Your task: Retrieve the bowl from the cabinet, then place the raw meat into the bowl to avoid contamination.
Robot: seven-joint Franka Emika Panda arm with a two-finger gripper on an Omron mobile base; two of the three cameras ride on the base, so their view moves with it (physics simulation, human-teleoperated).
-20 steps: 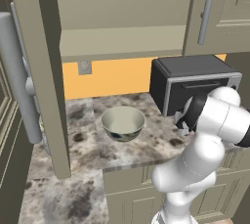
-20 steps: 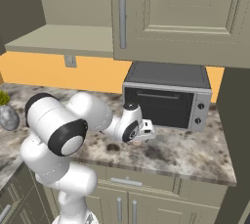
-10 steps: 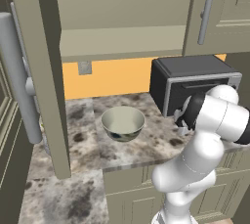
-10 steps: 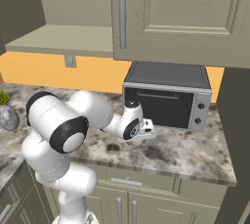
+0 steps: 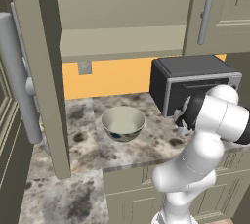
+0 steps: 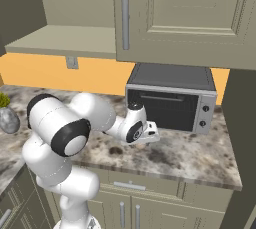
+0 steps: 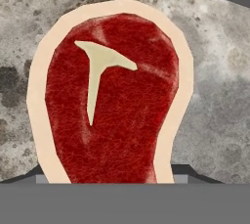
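Note:
The raw meat point(image 7: 110, 105), a red steak with a pale fat rim, lies on the speckled counter in front of the toaster oven. It is very close in the hand view. My gripper point(image 7: 110, 175) reaches down over it, with a dark fingertip point(image 7: 188, 170) against each side of the steak, shut on it. From the right base view the gripper point(image 6: 150, 134) sits low at the counter by the oven door. The bowl point(image 5: 123, 123), pale with dark blotches, stands upright on the counter left of the arm. The cabinet point(image 5: 122, 42) above it has its left door swung open.
A dark toaster oven point(image 6: 170, 100) stands right behind the hand. The open cabinet door with its long bar handle point(image 5: 19, 81) juts out at the left. A small grey vase with a plant point(image 6: 6, 118) sits far left. The counter's front edge point(image 6: 165, 173) is near.
The jaws have narrowed onto the steak. The arm has stayed almost still at the counter, and the bowl has not moved.

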